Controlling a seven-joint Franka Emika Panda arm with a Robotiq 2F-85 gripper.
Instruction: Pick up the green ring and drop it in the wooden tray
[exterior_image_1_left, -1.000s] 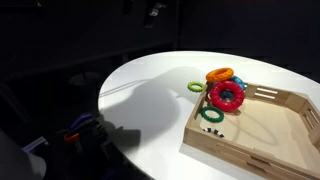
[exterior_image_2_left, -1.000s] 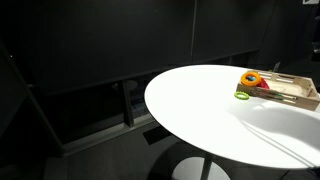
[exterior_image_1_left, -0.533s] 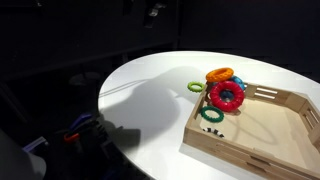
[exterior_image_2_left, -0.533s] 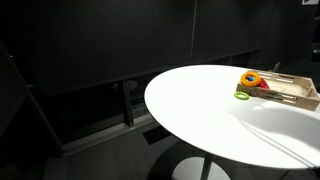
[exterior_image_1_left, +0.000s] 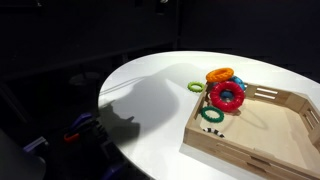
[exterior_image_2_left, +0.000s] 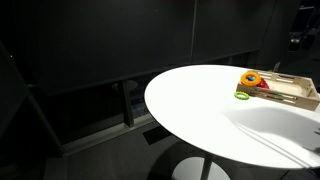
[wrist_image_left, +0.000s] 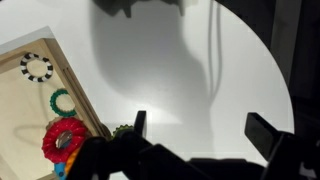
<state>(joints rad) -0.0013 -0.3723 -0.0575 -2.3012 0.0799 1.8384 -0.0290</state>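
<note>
The green ring (exterior_image_1_left: 196, 87) lies on the white table (exterior_image_1_left: 150, 100), just left of the wooden tray's (exterior_image_1_left: 235, 158) far corner. In the wrist view it sits beside one finger (wrist_image_left: 140, 122) of the wide-open pincer (wrist_image_left: 200, 128).

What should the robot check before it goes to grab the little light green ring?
1. The green ring lies free on the white table, outside the tray: ok.
2. The gripper is open, with its fingers apart in the wrist view: ok.
3. The gripper is down at the ring: not ok, it hangs high above the table.
4. The red ring is apart from the green ring: ok, the tray wall lies between them.
5. There is bare room in the wooden tray for the drop: ok.
</note>
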